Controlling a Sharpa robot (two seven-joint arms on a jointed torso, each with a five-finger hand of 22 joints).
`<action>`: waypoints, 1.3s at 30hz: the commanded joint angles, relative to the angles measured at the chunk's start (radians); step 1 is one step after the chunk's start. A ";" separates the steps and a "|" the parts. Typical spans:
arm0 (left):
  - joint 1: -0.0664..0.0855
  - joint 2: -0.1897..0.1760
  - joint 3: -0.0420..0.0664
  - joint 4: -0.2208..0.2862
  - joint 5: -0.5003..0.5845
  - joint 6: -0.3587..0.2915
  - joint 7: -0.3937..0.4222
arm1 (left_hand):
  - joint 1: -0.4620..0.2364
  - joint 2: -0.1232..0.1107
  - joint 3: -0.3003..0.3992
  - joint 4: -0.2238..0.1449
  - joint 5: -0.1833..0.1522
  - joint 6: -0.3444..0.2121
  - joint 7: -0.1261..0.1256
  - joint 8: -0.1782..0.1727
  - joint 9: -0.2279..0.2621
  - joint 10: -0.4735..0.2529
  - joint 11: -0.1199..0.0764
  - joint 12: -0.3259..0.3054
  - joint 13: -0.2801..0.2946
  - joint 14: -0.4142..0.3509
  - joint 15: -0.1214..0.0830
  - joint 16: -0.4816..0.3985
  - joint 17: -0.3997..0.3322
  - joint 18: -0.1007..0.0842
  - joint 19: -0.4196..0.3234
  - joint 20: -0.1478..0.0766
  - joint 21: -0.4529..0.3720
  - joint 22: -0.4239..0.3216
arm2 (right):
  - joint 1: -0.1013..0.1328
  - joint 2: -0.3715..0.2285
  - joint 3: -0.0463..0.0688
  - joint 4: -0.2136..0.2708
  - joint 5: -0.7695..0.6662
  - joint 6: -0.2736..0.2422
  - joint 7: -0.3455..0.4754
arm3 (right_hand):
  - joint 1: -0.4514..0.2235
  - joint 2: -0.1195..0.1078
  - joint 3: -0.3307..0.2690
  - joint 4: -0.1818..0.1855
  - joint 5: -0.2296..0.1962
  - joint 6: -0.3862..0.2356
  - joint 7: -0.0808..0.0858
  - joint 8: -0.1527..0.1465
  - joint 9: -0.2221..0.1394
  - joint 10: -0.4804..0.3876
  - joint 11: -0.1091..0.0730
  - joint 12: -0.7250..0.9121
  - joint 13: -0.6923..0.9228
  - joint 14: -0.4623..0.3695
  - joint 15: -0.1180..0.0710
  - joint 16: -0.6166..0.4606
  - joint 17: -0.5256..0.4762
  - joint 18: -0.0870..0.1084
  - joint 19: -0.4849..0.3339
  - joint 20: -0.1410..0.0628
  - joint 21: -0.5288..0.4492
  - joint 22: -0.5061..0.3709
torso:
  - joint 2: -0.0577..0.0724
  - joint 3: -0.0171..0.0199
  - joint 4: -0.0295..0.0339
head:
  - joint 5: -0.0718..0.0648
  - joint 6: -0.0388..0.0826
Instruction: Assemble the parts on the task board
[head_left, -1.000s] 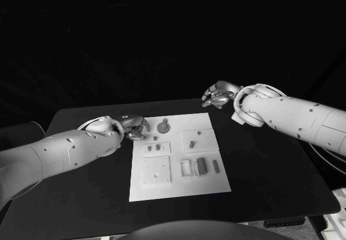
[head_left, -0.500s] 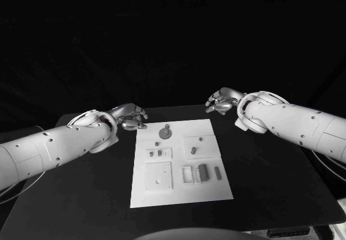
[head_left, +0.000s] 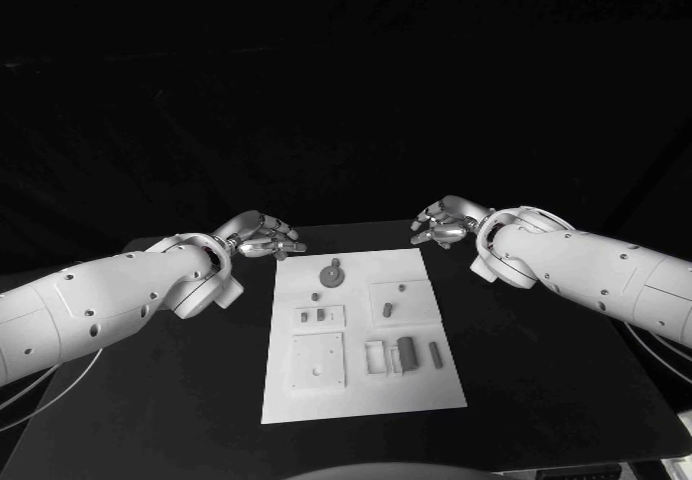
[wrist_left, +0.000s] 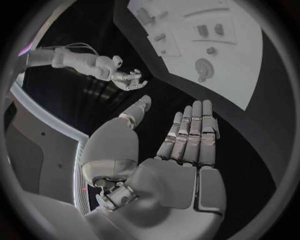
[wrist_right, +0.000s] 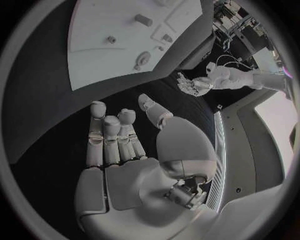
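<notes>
The white task board lies in the middle of the black table. On it are a round grey part with a stem, a small peg, two small pieces and dark bars near the middle. My left hand hovers beyond the board's far left corner, holding nothing. My right hand hovers beyond the far right corner, also holding nothing. In the left wrist view my left hand has its fingers stretched out, beyond the board's far edge. In the right wrist view my right hand is likewise spread.
Black table lies bare on both sides of the board. White raised blocks with slots stand on the board's near half. Each wrist view shows the other hand across the board: the right hand and the left hand.
The head camera has shifted. My left hand has drawn back from the board's far left edge and lifted. My right hand stays past the far right corner, at about the same height.
</notes>
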 joint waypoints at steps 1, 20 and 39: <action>-0.004 -0.008 0.000 0.025 0.254 0.035 0.043 | -0.030 0.029 -0.005 0.032 0.024 -0.021 0.010 0.000 0.003 -0.005 0.008 -0.021 -0.021 -0.010 0.008 -0.019 -0.011 0.008 -0.016 0.010 0.003 -0.019 | -0.008 -0.003 -0.005 0.003 0.005 -0.018 0.056 | -0.005 0.001 -0.005 0.000 -0.004 -0.001 0.008 0.004 -0.001 -0.007 0.000 -0.001 -0.001 -0.007 0.000 -0.003 -0.001 0.015 -0.007 0.000 -0.004 0.012 | -0.013 -0.0038 0.0005 | -0.001 0.006; -0.022 -0.045 -0.010 0.098 0.355 0.053 0.052 | 0.162 0.146 0.248 0.096 -0.046 0.223 -0.066 0.316 0.323 0.267 -0.148 0.313 0.274 0.232 -0.151 0.317 0.235 0.013 0.258 -0.139 0.268 0.190 | -0.046 0.002 -0.017 -0.003 -0.079 -0.021 0.054 | 0.005 0.002 -0.002 0.000 0.017 -0.001 0.007 0.005 -0.001 0.000 -0.001 0.002 -0.002 0.000 -0.002 0.001 -0.001 0.015 0.001 -0.003 -0.002 0.013 | -0.021 -0.0044 0.0032 | -0.007 0.009; -0.022 -0.052 -0.017 0.125 0.367 0.054 0.045 | 0.161 0.146 0.260 0.093 -0.045 0.215 -0.064 0.310 0.344 0.245 -0.145 0.323 0.301 0.223 -0.150 0.321 0.230 0.005 0.243 -0.144 0.271 0.206 | -0.106 0.041 -0.029 -0.042 -0.163 -0.040 0.036 | 0.021 -0.003 0.000 -0.003 0.072 -0.006 0.008 0.002 -0.003 0.005 -0.001 0.005 -0.003 0.005 -0.002 0.003 -0.001 0.015 0.007 -0.006 0.000 0.013 | -0.017 -0.0042 0.0050 | -0.017 -0.001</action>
